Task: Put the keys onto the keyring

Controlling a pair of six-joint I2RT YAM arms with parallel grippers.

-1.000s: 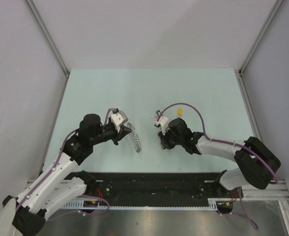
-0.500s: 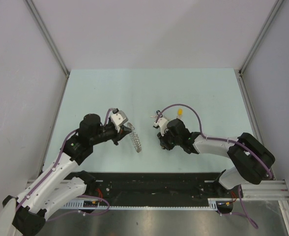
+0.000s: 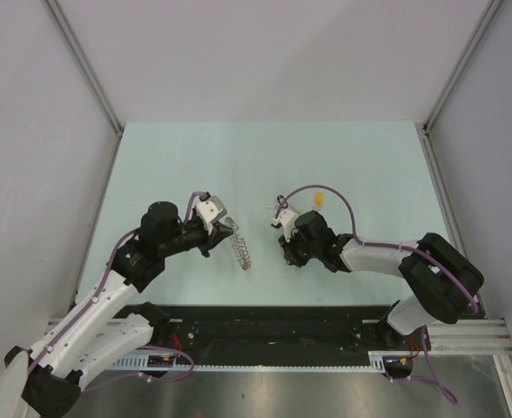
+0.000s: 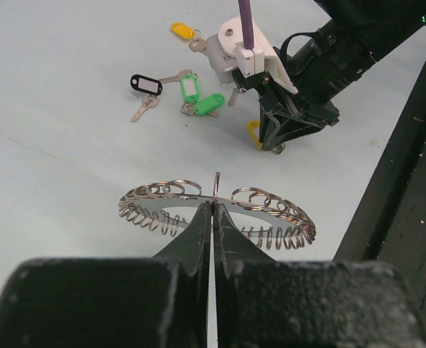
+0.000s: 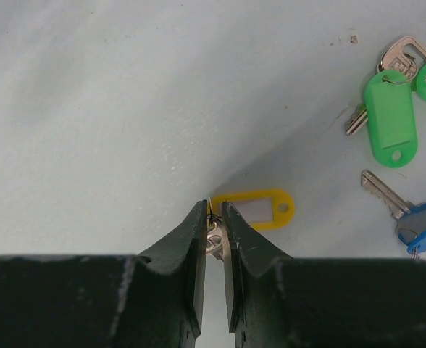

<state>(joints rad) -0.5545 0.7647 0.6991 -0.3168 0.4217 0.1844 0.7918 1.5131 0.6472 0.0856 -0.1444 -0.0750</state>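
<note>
My left gripper is shut on the near rim of the keyring, a large silver ring edged with small coiled loops, and holds it above the table. In the top view the keyring hangs off the left gripper. My right gripper is shut on the small ring and metal blade of a key with a yellow tag, low over the table. The right gripper is to the right of the keyring, apart from it. The left wrist view shows this yellow tag at the right fingertips.
Loose keys lie on the table beyond the right gripper: two green-tagged, a black-tagged and a yellow-tagged. The right wrist view shows a green tag and a blue one. A black rail runs along the near edge.
The right arm's forearm and elbow have shifted slightly left, while its gripper stays almost in place on the yellow-tagged key. The left arm and the keyring have not moved.
</note>
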